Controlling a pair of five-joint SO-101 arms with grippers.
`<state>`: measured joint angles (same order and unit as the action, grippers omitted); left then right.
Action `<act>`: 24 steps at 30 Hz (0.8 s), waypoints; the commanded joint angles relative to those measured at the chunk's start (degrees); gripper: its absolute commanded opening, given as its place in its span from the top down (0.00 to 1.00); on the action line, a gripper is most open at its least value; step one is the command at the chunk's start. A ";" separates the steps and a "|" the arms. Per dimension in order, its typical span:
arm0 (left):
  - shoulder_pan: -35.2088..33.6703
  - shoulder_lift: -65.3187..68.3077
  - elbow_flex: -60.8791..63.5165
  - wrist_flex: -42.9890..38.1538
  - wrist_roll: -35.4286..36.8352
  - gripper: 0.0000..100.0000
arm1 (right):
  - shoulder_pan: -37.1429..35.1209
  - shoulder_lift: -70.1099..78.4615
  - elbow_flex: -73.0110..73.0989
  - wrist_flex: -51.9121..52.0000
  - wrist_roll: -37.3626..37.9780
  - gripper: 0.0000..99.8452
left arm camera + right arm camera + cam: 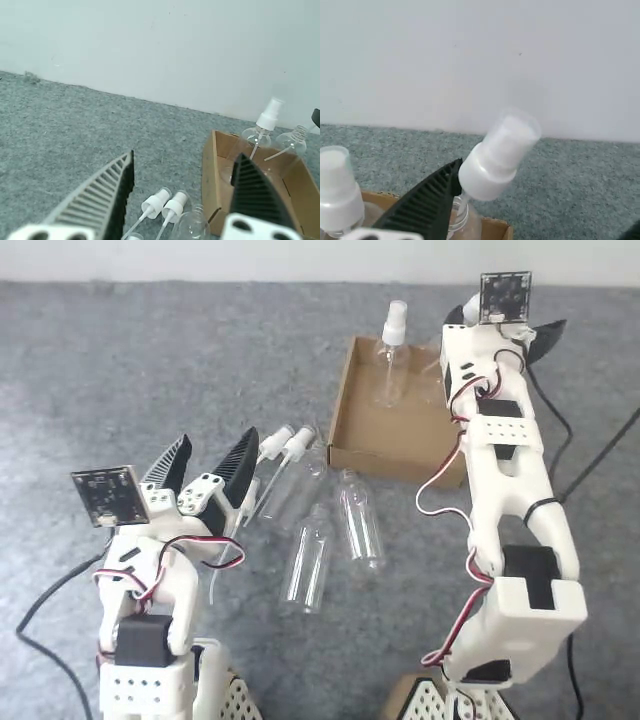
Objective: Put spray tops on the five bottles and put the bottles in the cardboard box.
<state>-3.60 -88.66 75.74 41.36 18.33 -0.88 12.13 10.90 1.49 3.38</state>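
Left gripper (186,157): jaws spread wide, nothing between them, raised above the grey carpet (150,370) on the near side of the loose parts. Right gripper (505,328): positioned over the far end of the cardboard box (345,405), jaws well apart and gripping nothing. A spray top (500,150) sits tilted over the threaded neck of an upright bottle (295,142) inside the box, just beside one black finger (427,202) (contact between the two cannot be confirmed). Beside that bottle stands a capped bottle (393,355), also in the box, its white top fully seated. Outside the box, three uncapped bottles (360,525) lie on their sides on the carpet. Three loose spray tops (165,204) with dip tubes exposed lie between them and the left gripper. A white wall (160,45) bounds the far edge.
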 commanded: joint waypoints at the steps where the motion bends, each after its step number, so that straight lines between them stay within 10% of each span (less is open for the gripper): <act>1: 0.09 0.09 -0.22 -1.41 -0.18 0.70 | -0.40 -4.97 -3.08 -1.01 -0.09 0.65; 14: 0.09 0.09 -0.22 -1.49 -0.18 0.70 | 2.07 -5.05 -13.54 -1.36 -8.09 0.76; 24: 0.09 0.09 -0.22 -1.49 -0.18 0.70 | 2.07 -9.19 -17.41 -0.31 4.57 0.76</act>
<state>-3.60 -88.66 75.74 41.36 18.33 0.70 10.81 -2.81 1.41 3.56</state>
